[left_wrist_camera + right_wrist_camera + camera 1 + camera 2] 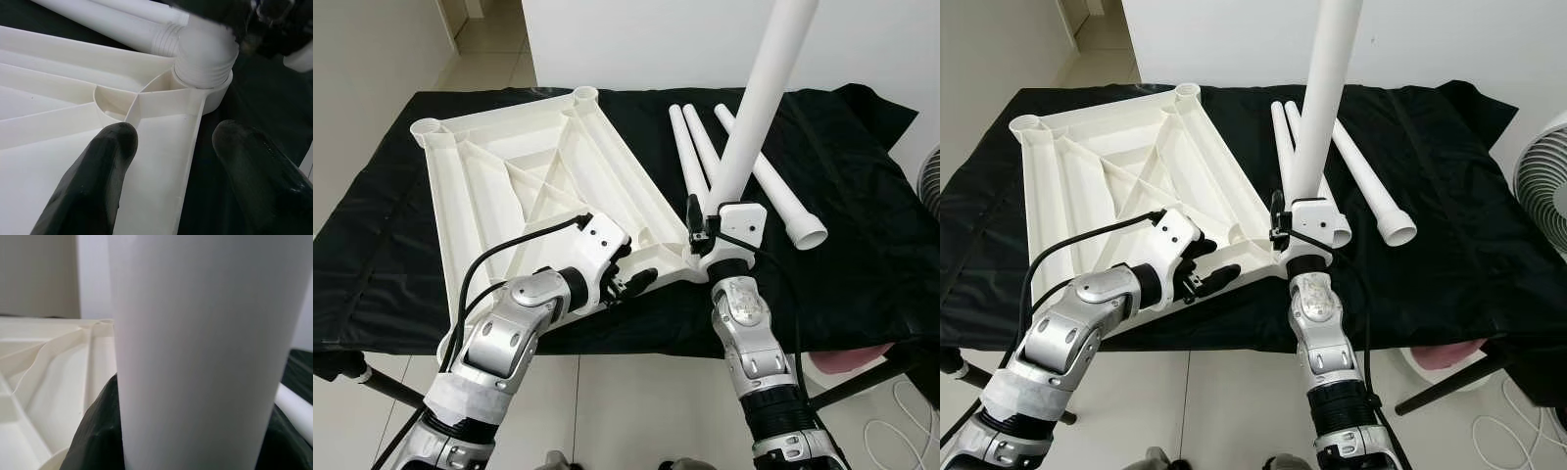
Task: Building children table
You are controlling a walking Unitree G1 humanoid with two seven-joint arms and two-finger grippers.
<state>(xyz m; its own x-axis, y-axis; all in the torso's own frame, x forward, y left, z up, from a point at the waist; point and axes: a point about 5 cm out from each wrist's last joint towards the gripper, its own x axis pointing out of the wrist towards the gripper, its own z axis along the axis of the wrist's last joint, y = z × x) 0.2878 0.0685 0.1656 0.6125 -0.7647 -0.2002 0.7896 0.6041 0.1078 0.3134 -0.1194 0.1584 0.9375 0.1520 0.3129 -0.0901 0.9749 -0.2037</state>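
One white tabletop lies upside down, ribs up, on the black-draped worktop. The left end effector has its two fingers spread astride the tabletop's near edge, one inside the rim, one outside. At the near right corner socket, the right end effector clamps one white leg, standing upright with its long axis leaning slightly rightward. Three more legs lie flat beside it, pointing away from the robot.

White plastic ribbed tabletop upside down; white tube leg upright in near-right corner socket; three spare white legs lying beside.
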